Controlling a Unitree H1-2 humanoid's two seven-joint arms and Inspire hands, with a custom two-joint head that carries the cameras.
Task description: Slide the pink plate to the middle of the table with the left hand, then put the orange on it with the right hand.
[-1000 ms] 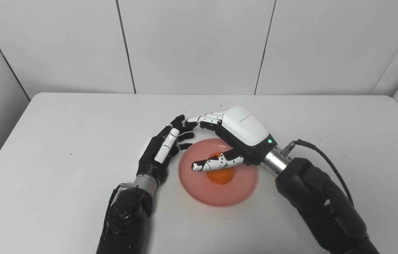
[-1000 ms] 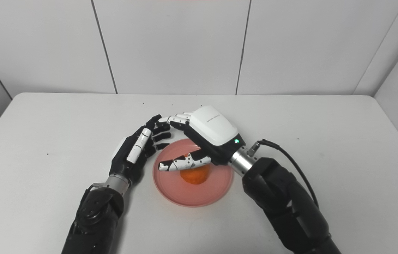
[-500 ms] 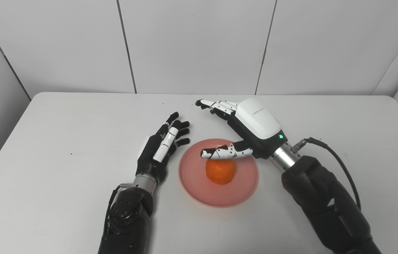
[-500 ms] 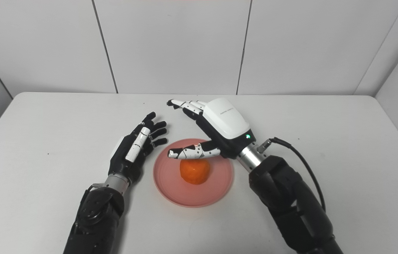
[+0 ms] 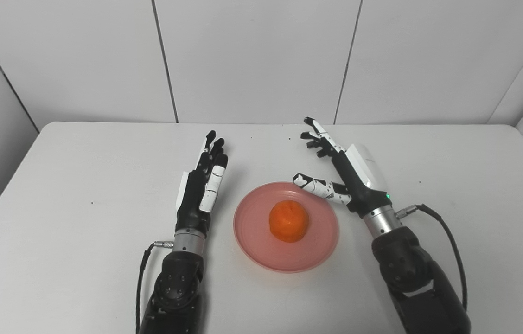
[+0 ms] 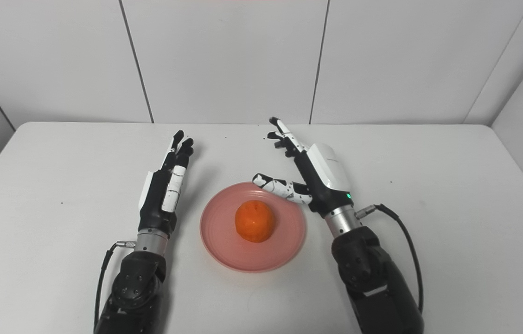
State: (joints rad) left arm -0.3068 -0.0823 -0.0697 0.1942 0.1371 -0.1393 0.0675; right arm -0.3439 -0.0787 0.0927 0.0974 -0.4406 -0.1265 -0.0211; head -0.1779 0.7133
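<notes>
Sitting on the pink plate (image 5: pixel 322 241), the orange (image 5: pixel 289 221) lay just left of the right hand (image 5: pixel 352 178), whose fingers were spread and empty. Across the plate, the left hand (image 5: pixel 201 190) stood flat, straight, holding nothing, about as near.

Both arms were cased in black, jointed shells with small screws showing, and each ended in a bright metal wrist collar. The left hand (image 5: pixel 199 192) was mostly black, with a white panel on its outer edge and one white finger segment. The right hand (image 5: pixel 352 178) wore a glossy white back cover, a small green light near the wrist, and a white thumb with black marks. A thin black cable ran from each wrist.
</notes>
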